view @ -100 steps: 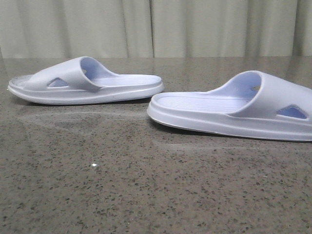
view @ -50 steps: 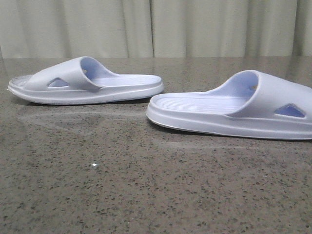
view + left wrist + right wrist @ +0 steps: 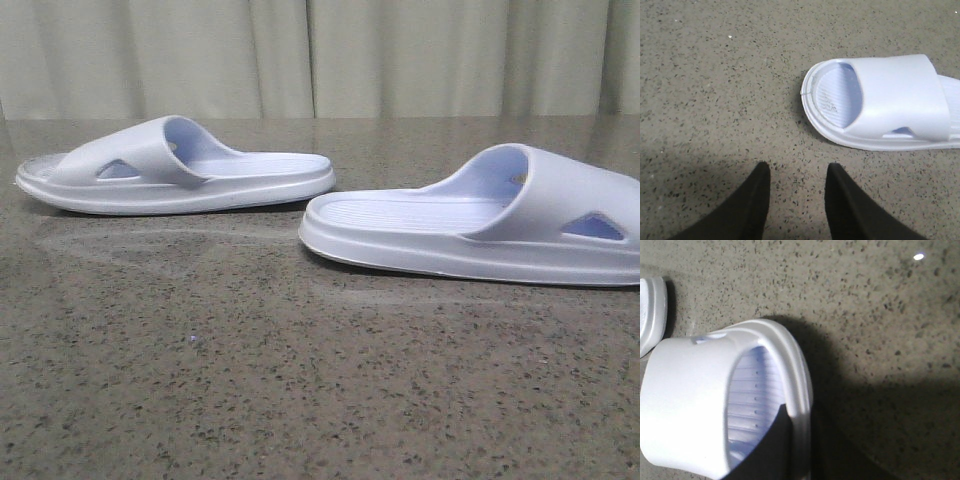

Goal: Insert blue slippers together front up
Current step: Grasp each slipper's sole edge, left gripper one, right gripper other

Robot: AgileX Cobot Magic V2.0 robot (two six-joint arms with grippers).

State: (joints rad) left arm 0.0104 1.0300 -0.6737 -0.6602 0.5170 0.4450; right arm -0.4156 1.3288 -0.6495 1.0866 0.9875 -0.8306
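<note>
Left gripper (image 3: 796, 192) hovers over table (image 3: 715, 75), jaws apart; right jaws clamp slipper (image 3: 700, 405) rim.

My front camera sits low, almost at tabletop height, looking forward across the speckled table (image 3: 300, 400) toward a curtain (image 3: 320, 55). My left wrist camera looks steeply down past my left gripper (image 3: 796, 200) at the left slipper (image 3: 890, 105), also seen in front (image 3: 175, 165). My right wrist camera sits very close over the right slipper (image 3: 715, 405), shared with front (image 3: 480, 225).
</note>
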